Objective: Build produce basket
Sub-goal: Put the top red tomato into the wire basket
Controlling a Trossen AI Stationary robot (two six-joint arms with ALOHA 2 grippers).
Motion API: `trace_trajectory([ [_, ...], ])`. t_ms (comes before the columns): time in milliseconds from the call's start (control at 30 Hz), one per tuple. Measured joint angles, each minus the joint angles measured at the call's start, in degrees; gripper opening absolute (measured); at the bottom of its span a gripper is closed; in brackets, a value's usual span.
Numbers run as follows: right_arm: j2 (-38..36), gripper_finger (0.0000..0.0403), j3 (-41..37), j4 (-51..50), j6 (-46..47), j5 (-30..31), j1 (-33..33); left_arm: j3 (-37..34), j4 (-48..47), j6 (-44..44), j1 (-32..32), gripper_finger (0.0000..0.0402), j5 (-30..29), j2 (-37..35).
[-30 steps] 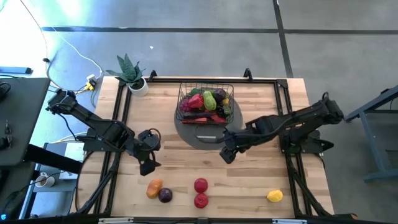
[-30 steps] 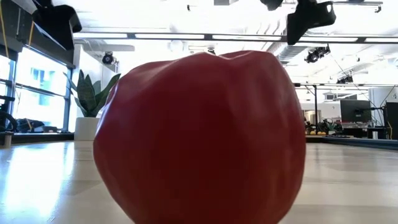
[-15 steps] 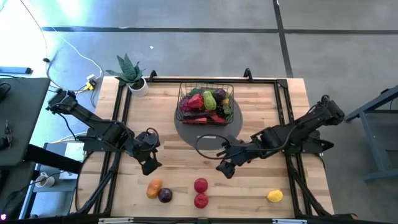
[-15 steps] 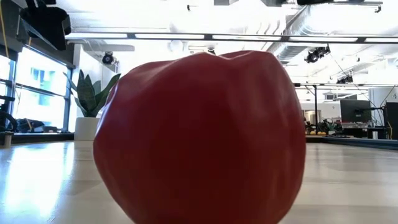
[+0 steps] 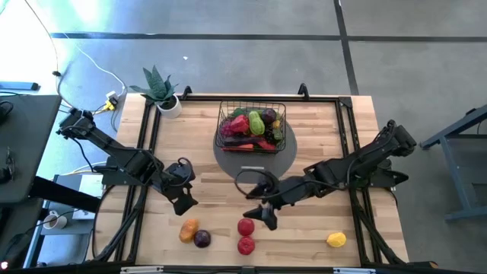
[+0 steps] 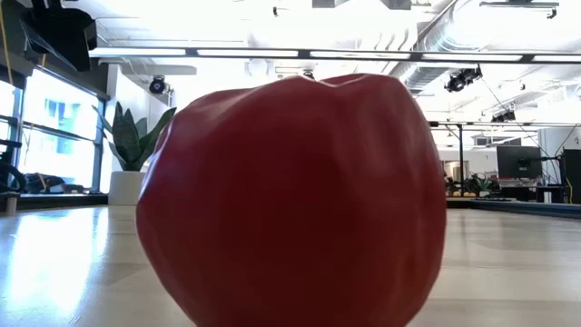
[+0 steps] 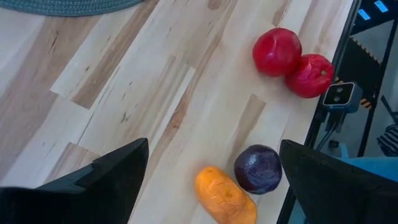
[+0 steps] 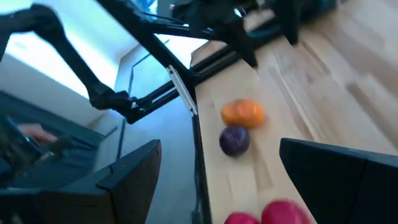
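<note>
1. The right gripper (image 5: 265,216) has swung away from the basket (image 5: 252,125) and down the table in the last second. Now it hangs high above the two red fruits (image 5: 245,235) near the front edge.
2. Its fingers are spread wide and hold nothing. In its own view the fingers (image 8: 134,171) stand far apart, with the red fruits (image 8: 268,214) showing between them.
3. This looks like the start of a new pick. I think a red fruit is next to go in the basket.
4. The right arm is stretched long and high across the table, from the right side toward the middle.
5. The left gripper (image 5: 181,198) has hardly moved. It hangs over the table's left side, above the orange fruit (image 5: 189,230) and the purple fruit (image 5: 202,239). Its fingers are wide open and empty too.
6. The basket sits on a grey disc (image 5: 255,156) at the back of the table. It already has red, green and purple produce in it.
7. A yellow fruit (image 5: 335,240) lies alone near the front right. Five pieces are still out on the table.
</note>
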Motion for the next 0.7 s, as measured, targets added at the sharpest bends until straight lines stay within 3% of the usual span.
trace_trajectory([
  [300,8.16,0.0310,10.25,-4.25,-24.31,-0.38,0.00,0.00,0.02,0.01,-0.02,0.0353,0.00,-0.04],
  [433,11.36,0.0310,13.29,-10.32,-28.23,-0.39,0.00,0.00,-0.06,0.03,-0.02,0.0353,-0.04,-0.04],
  [700,15.19,0.0310,13.41,-12.20,-33.25,-0.64,0.18,0.00,-0.19,0.40,0.00,0.0353,-0.09,-0.04],
])
